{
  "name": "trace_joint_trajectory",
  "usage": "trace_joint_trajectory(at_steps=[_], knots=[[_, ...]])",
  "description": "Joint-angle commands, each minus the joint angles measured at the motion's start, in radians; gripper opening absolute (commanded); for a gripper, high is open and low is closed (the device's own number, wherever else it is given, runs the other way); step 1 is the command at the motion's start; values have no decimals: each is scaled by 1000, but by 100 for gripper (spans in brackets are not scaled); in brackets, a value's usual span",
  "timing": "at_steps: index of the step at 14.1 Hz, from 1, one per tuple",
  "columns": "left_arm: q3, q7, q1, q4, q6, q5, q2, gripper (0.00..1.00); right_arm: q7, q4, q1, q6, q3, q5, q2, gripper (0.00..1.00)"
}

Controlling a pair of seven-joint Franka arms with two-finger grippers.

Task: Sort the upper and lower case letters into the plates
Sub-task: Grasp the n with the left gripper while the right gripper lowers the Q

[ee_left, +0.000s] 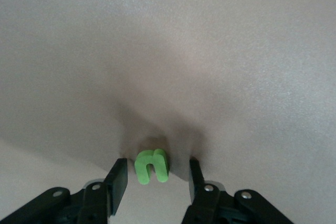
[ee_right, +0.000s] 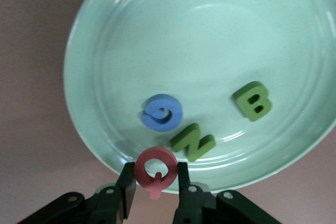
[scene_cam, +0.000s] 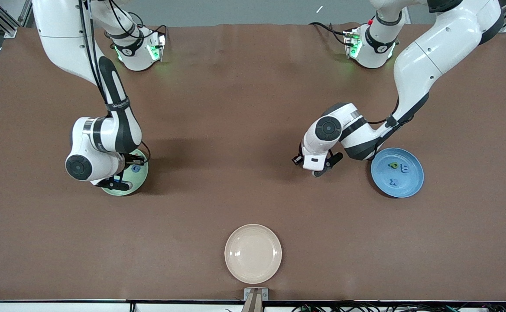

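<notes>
Item: toy letters, sm., flat, foam-like by the look. Prob. v. light, a bit squashy, not fragile; thin, so best pinched across the flat sides or outer edges, low to the table (scene_cam: 235, 130).

- Green lowercase n (ee_left: 152, 166): lying on bare table, mid-surface, toward the left arm's end, about a plate's width from the blue plate (scene_cam: 397, 172). Left gripper (ee_left: 155, 179) down over it, fingers either side w/ gaps showing, not touching yet; nothing held. Take hold across the two legs; light squeeze should do.
- Red Q (ee_right: 155, 169): pinched by its outer edges in the right gripper (ee_right: 155, 182), over the rim of the pale green plate (ee_right: 89, 129), toward the right arm's end. Could stick to a pad on letting go, being so light.
- In green plate: blue G (ee_right: 163, 113), green N (ee_right: 193, 141), green B (ee_right: 253, 100).
- In blue plate: 3 letters, sm., hard to read.
- Cream plate (scene_cam: 253, 253): near front edge, centre, no letters.
</notes>
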Motion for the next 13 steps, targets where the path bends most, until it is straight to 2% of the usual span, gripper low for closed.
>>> trace_joint_trajectory(at_steps=[1,3,4,5,6,7,12,13], knots=[[6,-16,2,-3,-2,4,-11,49,-4,-10,15,34,1,25,4,4],[6,-20,7,-3,-4,4,-11,46,-4,-10,15,36,1,25,7,4],[6,-36,7,-2,-2,4,-11,45,-4,-10,13,34,0,25,7,9],[6,-37,7,-2,-2,4,-11,42,-5,-9,13,34,0,25,7,28],[6,-37,7,-2,-4,6,-11,39,-5,-9,13,34,0,25,7,82],[6,-37,7,-2,-2,6,-11,37,-5,-6,13,31,0,25,7,100],[6,-39,-5,-2,-4,6,-12,28,-8,8,6,16,-2,22,-1,100],[6,-39,-4,-2,-4,6,-12,28,-8,31,1,-20,-3,16,-1,100]])
